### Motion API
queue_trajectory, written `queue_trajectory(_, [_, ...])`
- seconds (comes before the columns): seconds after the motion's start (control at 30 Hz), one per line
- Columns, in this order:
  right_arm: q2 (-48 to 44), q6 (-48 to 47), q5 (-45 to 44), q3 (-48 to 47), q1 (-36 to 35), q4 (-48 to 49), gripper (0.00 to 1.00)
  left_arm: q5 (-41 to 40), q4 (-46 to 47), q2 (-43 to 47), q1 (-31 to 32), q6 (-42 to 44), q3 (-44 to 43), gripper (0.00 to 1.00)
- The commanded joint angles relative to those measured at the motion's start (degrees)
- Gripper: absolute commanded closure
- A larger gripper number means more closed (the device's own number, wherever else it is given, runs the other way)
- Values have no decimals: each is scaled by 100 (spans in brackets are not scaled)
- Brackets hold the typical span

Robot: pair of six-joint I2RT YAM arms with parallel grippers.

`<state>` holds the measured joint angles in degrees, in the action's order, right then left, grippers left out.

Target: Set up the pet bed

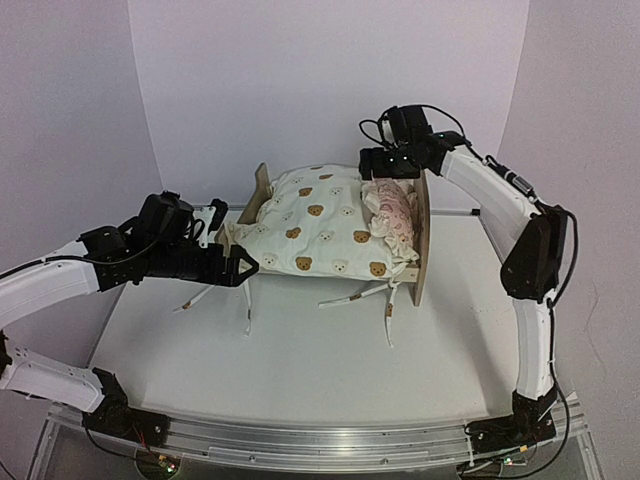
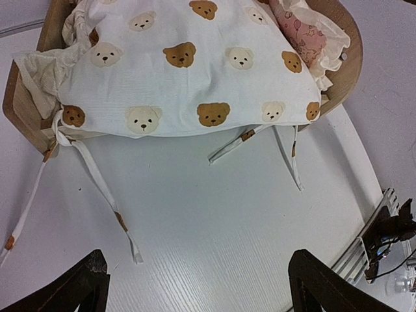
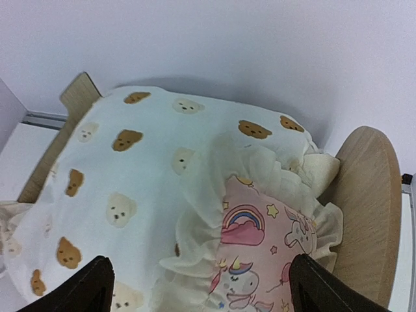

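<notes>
Pet bed, top view: I see the plywood frame (image 1: 423,232) on the white surface (image 1: 300,370), set back of centre, with the rounded headboard to the right and the low footboard to the left.
Quilt, top view: a cream bear-print quilt (image 1: 320,225) covers the bed end to end. Its ties (image 1: 247,305) trail off the near side onto the surface.
Pillow, top view: a pinkish ruffled pillow (image 1: 392,215) lies on the quilt against the headboard.
Left side, top view: my left end effector (image 1: 243,265) is held up, just beside the quilt's foot-end corner.
Right side, top view: my right end effector (image 1: 385,165) hangs over the head end, above the pillow.
Left wrist view: the fingers (image 2: 84,286) stand wide apart and hold nothing, with bare surface between them. The quilt's near edge and ties lie ahead.
Right wrist view: the fingers (image 3: 88,289) are spread wide and hold nothing. Below them lies the pillow, printed with unicorns and a rainbow, with the headboard at right.
</notes>
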<state>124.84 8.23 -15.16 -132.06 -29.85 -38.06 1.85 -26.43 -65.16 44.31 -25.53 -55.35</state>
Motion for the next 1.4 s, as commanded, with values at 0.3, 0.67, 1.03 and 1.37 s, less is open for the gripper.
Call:
queue_trajectory(0.3, [-3503,635,1352,3284,-162,923,2,-987,16,661,-2,180,13,0])
queue_trajectory(0.67, [-6050,1263,1690,6505,-185,1223,2,-1288,-285,1282,-4,-221,297,0])
queue_trajectory(1.03, [-7840,1243,1352,8129,-183,1126,2,-2149,-1268,2285,-3,-428,331,0])
queue_trajectory(1.37, [-8214,1063,1236,8604,-180,973,2,-2450,-1212,2552,-3,-260,537,0])
